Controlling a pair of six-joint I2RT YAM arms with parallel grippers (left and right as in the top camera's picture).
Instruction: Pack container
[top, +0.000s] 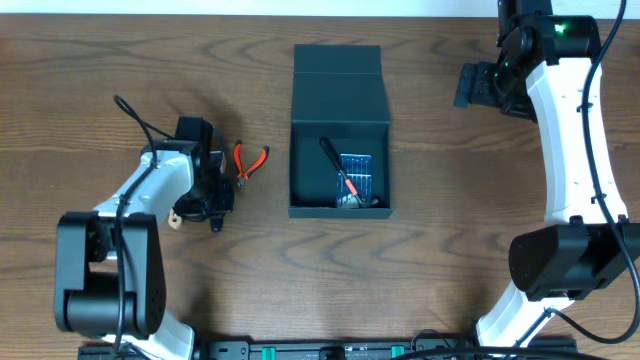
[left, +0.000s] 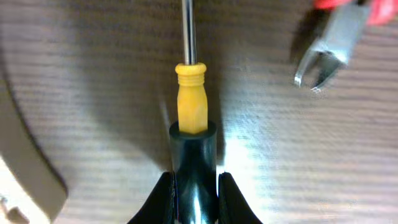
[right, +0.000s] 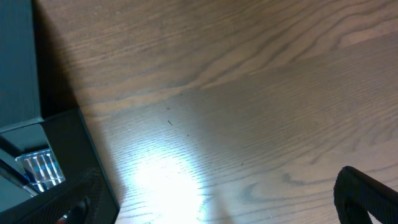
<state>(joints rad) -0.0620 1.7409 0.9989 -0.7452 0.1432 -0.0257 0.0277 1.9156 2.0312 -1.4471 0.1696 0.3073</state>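
Note:
The container (top: 338, 209), a dark teal square box, stands open at the table's middle with its flap lid (top: 340, 85) folded back. Inside lie a small blue case of bits (top: 358, 173) and a black-and-orange tool (top: 338, 165). My left gripper (left: 194, 193) (top: 213, 195) is shut on the black handle of a screwdriver (left: 191, 109) with a yellow collar, low over the table left of the box. My right gripper (right: 217, 205) is open and empty, right of the box near the far edge (top: 468, 85). The box corner (right: 68, 149) shows in the right wrist view.
Red-handled pliers (top: 250, 160) lie between my left gripper and the box; their metal jaws (left: 320, 62) show in the left wrist view. A tan curved object (left: 25, 168) lies at my left gripper's other side (top: 178, 216).

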